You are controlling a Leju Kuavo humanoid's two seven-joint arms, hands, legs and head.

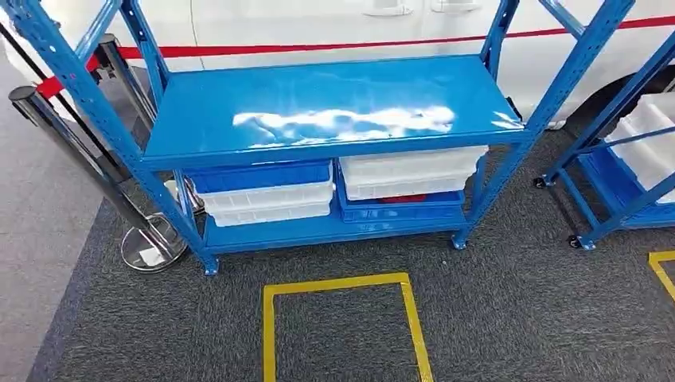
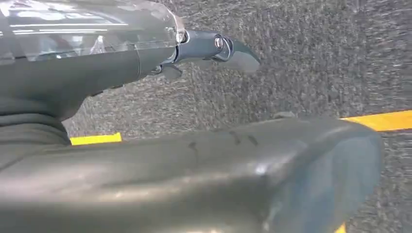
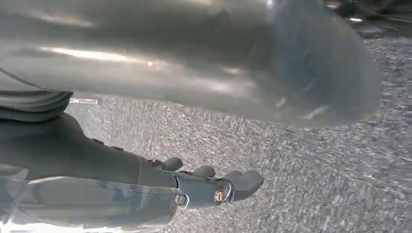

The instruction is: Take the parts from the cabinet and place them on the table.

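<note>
A blue metal cabinet (image 1: 318,103) stands in front of me in the head view, its top shelf bare and glossy. On its lower shelf at the left, a blue bin (image 1: 263,176) lies on stacked white bins (image 1: 267,204). At the right, white bins (image 1: 410,171) sit on a blue bin (image 1: 402,212), with a sliver of something red between them. The bins' contents are hidden. My left hand (image 2: 97,77) hangs over grey carpet, its fingers (image 2: 214,48) stretched out and holding nothing. My right hand (image 3: 145,179) also hangs over carpet, fingers (image 3: 238,182) apart and empty.
A yellow tape square (image 1: 342,282) marks the carpet just before the cabinet. A chrome stanchion (image 1: 151,243) with a red belt stands at the cabinet's left. A second blue wheeled rack (image 1: 613,191) with white bins is at the right. A white vehicle (image 1: 318,24) is behind.
</note>
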